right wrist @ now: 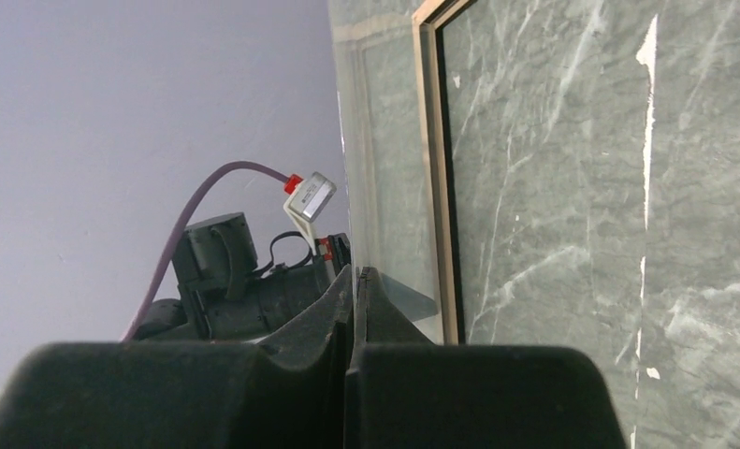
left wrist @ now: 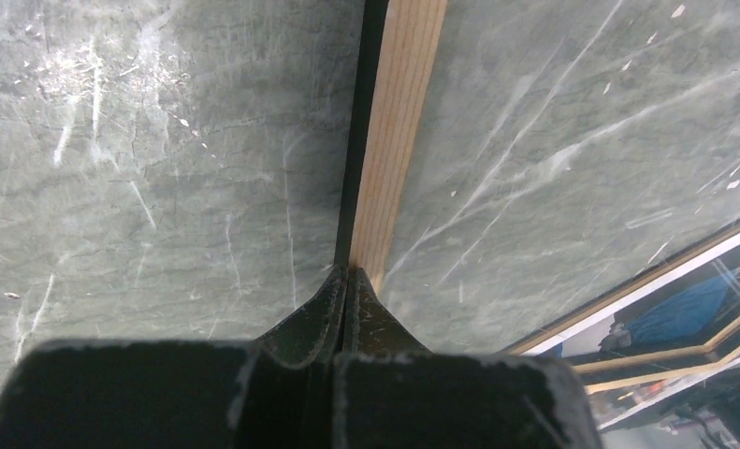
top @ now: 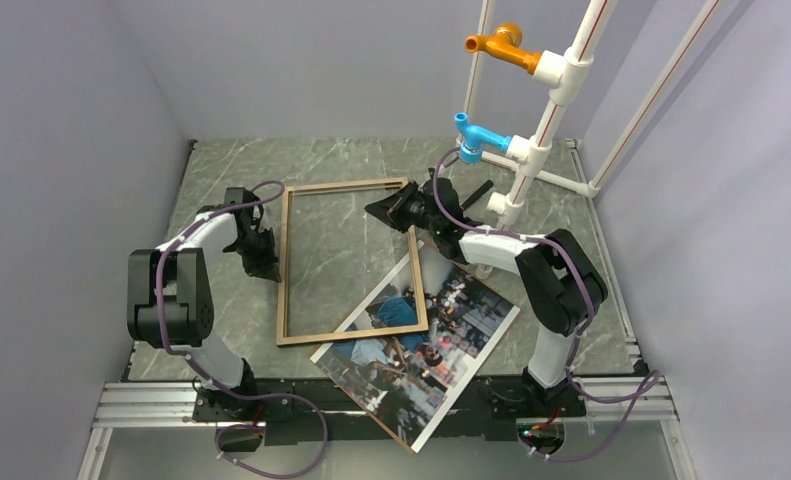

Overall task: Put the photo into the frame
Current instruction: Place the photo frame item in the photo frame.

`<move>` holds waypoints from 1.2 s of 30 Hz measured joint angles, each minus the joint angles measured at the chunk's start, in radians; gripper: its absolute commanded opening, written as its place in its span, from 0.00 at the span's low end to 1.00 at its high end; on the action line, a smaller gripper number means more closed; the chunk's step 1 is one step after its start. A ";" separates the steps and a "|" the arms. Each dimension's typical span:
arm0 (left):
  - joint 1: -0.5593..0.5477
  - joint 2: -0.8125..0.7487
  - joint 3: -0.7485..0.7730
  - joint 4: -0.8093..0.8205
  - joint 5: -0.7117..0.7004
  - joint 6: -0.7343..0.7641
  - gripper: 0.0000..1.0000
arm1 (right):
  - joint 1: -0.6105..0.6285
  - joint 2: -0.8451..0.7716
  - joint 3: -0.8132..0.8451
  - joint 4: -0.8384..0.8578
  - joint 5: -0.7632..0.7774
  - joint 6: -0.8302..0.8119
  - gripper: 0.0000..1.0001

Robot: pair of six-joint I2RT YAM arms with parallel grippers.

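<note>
I find the frame (top: 346, 186) wood side up, long axis near to far. The photo (top: 431, 360) lies face up at near right, one corner under the frame's near-right corner. The right claw (top: 386, 210) is nearer the photo, fully closed at the frame's far-right corner. The left claw (top: 268, 268) is closed against the left rail. Only the left arm reaches low, and I see neither holding anything.

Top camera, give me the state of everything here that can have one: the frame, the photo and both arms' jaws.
Frame: flat on the table, wood back up, empty, near right corner lying over the photo.
Photo: print side up, outside the frame, near end overhanging the table edge.
Left gripper: jaws shut, tips at the frame's left rail.
Right gripper: jaws shut, by the frame's far right corner.
</note>
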 measured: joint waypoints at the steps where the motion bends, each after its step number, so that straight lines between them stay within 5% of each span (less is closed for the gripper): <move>1: 0.000 0.000 0.000 0.000 -0.002 0.000 0.00 | 0.000 -0.001 -0.007 0.005 0.003 0.002 0.00; 36: -0.005 0.001 0.000 -0.009 -0.021 0.006 0.00 | -0.020 -0.017 -0.074 -0.078 0.058 -0.158 0.05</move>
